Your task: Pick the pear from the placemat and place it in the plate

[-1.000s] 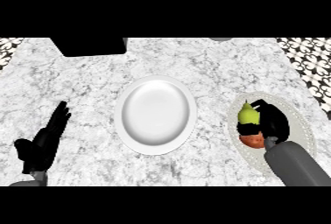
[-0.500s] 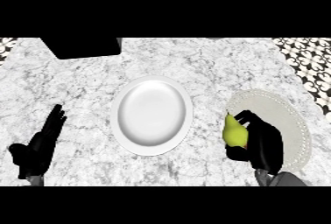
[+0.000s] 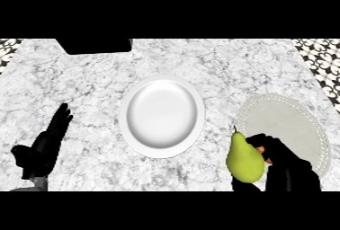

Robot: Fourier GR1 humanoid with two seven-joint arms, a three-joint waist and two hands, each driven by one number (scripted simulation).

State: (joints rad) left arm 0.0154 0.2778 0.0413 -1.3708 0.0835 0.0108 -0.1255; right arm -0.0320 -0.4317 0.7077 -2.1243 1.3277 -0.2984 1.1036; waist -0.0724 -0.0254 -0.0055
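Before me, a grey-white marbled surface carries a black box-like object at its far edge.

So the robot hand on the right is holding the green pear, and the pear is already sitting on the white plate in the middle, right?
Not quite. The right robot hand does hold the green pear, but the pear is not on the white plate yet. The head view shows it in the hand, right of the plate, at the placemat's left edge.
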